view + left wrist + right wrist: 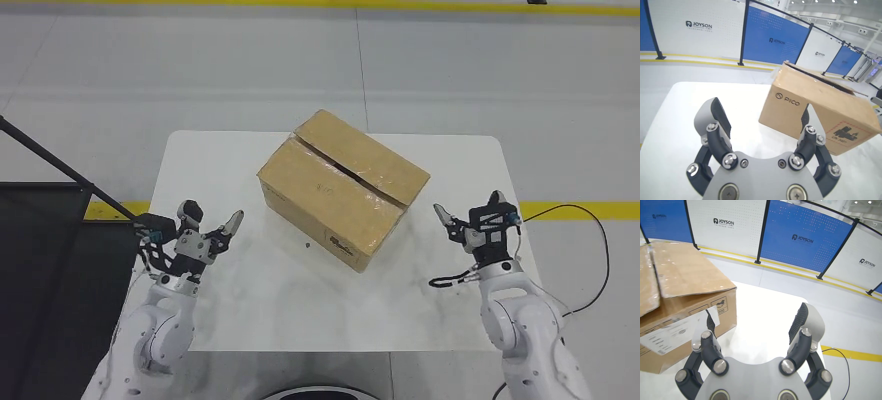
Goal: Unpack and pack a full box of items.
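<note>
Student: Box (344, 187), position and heading?

Tutor: Cardboard box, flat on the white table (250, 310), about mid-width and toward the far half. The long axis runs on a diagonal, from far left to near right, so no side lies square to the table's edges. The top flaps are folded down. The seam between them follows the long axis and gapes slightly.

Student: Which faces turn toward the arms?

Tutor: One long side face turns toward the left gripper (213, 216). One short end turns toward the right gripper (468, 206). The nearest bottom corner points between the two.

Student: State of the jaws?

Tutor: The left gripper's jaws are spread wide with nothing between them, over the table's near left part. In the left wrist view the box (819, 113) stands ahead of this gripper (762, 102) and off to one side, clear of both fingers. The right gripper's jaws are likewise spread and empty, at the table's right edge. In the right wrist view the box (687, 275) stands ahead of that gripper (755, 308) and to one side, farther off than the fingers, with no contact.

Student: Box relative to both openings?

Tutor: It stands between the two grippers, near each, touching neither and outside both openings.
</note>
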